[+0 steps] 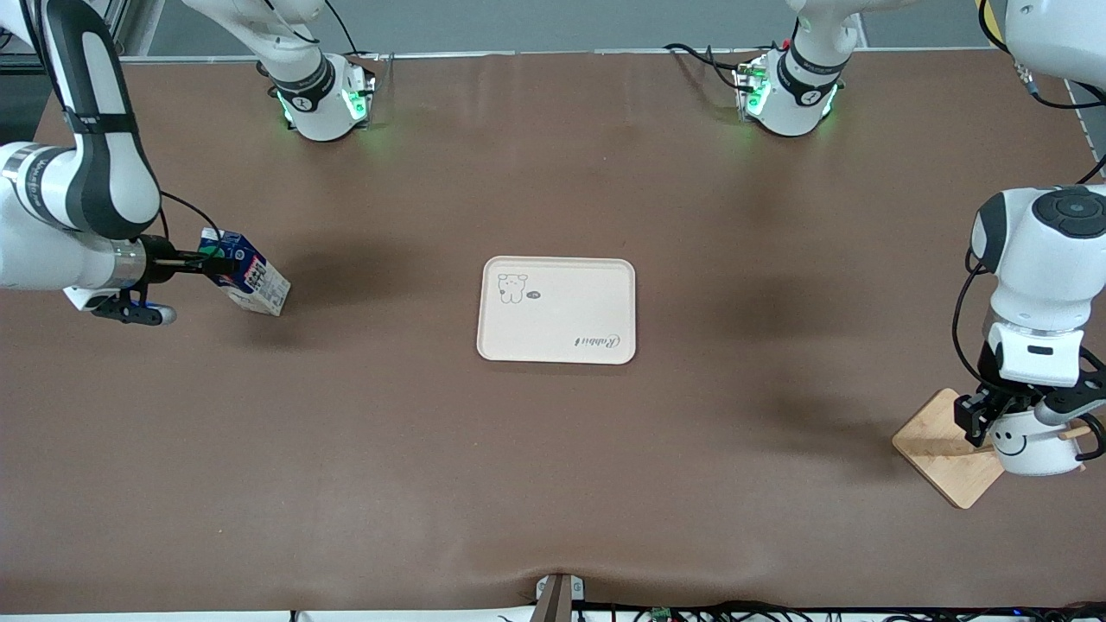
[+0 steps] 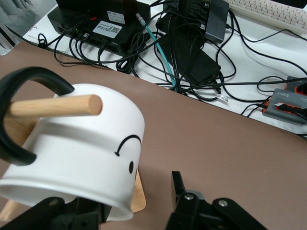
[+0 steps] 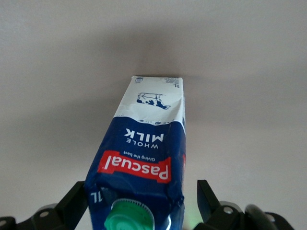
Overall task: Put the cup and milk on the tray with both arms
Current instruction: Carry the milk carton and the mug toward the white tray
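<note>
The cup (image 2: 81,143), white with a black smiley face and a black loop handle, hangs on a wooden peg (image 2: 57,106) over the square rack base (image 1: 937,449) at the left arm's end of the table. My left gripper (image 1: 1011,416) is open around it. One finger (image 2: 180,189) stands clear of the cup's wall, the other is partly hidden by the cup. The milk (image 1: 251,278), a dark blue carton with a green cap (image 3: 128,216), stands at the right arm's end. My right gripper (image 1: 218,263) is open astride its top. The cream tray (image 1: 557,308) lies bare mid-table.
Both arm bases (image 1: 324,99) (image 1: 786,95) stand along the table's edge farthest from the front camera. Cables and electronics boxes (image 2: 192,43) lie off the table past the cup. Brown tabletop (image 1: 553,466) stretches between tray and both grippers.
</note>
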Robot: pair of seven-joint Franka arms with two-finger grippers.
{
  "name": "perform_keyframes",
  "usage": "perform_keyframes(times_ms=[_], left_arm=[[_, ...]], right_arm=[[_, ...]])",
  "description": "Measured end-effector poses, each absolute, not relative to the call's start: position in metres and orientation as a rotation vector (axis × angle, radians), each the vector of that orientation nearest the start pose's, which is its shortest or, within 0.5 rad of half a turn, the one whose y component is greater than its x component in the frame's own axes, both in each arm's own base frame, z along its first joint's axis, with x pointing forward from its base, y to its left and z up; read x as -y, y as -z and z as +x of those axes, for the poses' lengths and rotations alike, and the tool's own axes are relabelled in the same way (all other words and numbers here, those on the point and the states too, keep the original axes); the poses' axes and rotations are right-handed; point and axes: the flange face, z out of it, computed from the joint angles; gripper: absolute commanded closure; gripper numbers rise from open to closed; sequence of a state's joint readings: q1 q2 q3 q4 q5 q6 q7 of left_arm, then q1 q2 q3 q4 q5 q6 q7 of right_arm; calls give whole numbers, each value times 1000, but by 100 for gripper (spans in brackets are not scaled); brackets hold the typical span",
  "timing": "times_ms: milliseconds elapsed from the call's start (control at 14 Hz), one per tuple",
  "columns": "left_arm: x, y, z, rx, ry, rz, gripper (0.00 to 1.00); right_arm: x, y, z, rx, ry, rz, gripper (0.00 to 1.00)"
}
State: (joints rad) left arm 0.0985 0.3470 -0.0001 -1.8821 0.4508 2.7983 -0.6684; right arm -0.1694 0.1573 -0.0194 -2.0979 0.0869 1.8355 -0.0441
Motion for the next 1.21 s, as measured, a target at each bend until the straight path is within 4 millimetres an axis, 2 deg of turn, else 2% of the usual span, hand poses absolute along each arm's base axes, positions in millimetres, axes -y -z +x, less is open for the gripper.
perform_keyframes(times_ms=[71,143,214,286,500,571,714,857,929,1071,1214], left_arm=[[-45,-386,667,550,914,-2849,88],[-45,-386,667,546,917,-2847,92],[-45,-387,668,540,918,-2845,97],[-44,-387,668,527,921,-2841,100],[-44,-390,669,493,930,-2829,100],[-41,-391,669,472,931,-2825,100],[-35,-391,669,420,934,-2815,100],[-27,-395,669,387,940,-2812,100],[-21,-398,670,378,930,-2812,100],[-4,-409,672,362,883,-2808,100],[18,-424,672,345,826,-2799,100]], right_arm=[[89,-316,507,-280,-616,-2935,57],[89,-313,505,-283,-621,-2931,82],[88,-314,505,-285,-619,-2930,98],[88,-316,505,-287,-613,-2930,100],[86,-321,506,-279,-630,-2925,100],[82,-331,510,-262,-641,-2922,100],[62,-366,526,-213,-662,-2912,100],[25,-402,545,-241,-659,-2892,100],[1,-412,553,-265,-653,-2880,100],[-53,-419,566,-278,-647,-2834,100],[-106,-419,571,-269,-669,-2762,100]])
